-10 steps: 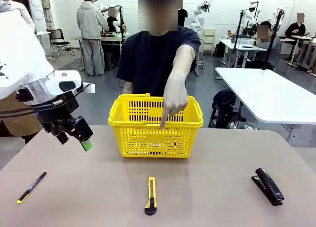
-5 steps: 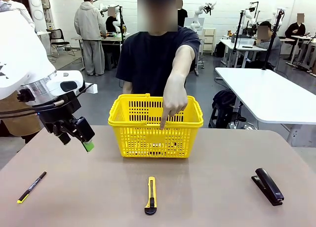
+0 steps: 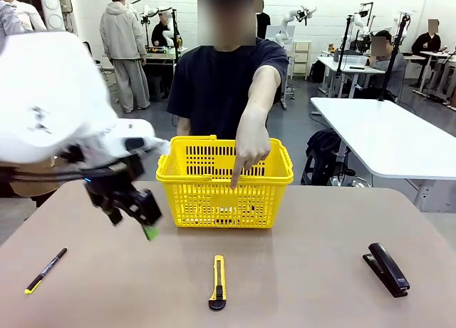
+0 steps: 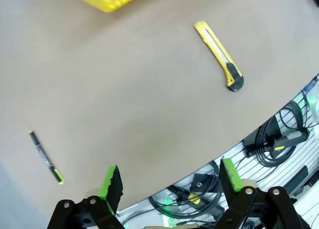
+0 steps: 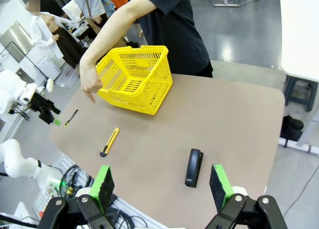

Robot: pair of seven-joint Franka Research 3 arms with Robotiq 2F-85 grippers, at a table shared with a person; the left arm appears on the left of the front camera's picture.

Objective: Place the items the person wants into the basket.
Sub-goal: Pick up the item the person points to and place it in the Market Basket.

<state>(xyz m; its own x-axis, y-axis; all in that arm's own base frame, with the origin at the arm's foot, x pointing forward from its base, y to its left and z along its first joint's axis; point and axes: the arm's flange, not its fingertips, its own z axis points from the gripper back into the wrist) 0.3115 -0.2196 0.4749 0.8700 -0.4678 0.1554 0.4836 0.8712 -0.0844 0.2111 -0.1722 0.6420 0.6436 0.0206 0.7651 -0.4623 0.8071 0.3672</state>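
The basket [image 3: 214,177] stands at the 12 o'clock side of the counter [image 3: 313,228]. The utility knife [image 3: 218,282] lies at 6 o'clock near the near edge, well apart from the basket and with bare counter all round it. The pen [image 3: 45,270] lies near the 8 o'clock edge and the stapler [image 3: 386,269] at 4 o'clock. The person's hand [image 3: 248,150] hangs over the basket's near rim, index finger pointing down. The left gripper [image 3: 148,227] hovers above the counter at about 9 o'clock, just beside the basket's left wall; its own wrist view shows its fingers spread wide and empty, the knife at 1 o'clock of that picture, and the counter's near edge with cables beyond. The right wrist view looks down from off the near edge and takes in the whole counter. There the right gripper [image 5: 162,186] holds its fingers wide apart with nothing between them. Since a second ago the left arm has swung in toward the middle and lower, while the knife, pen, stapler, basket and hand lie as before.
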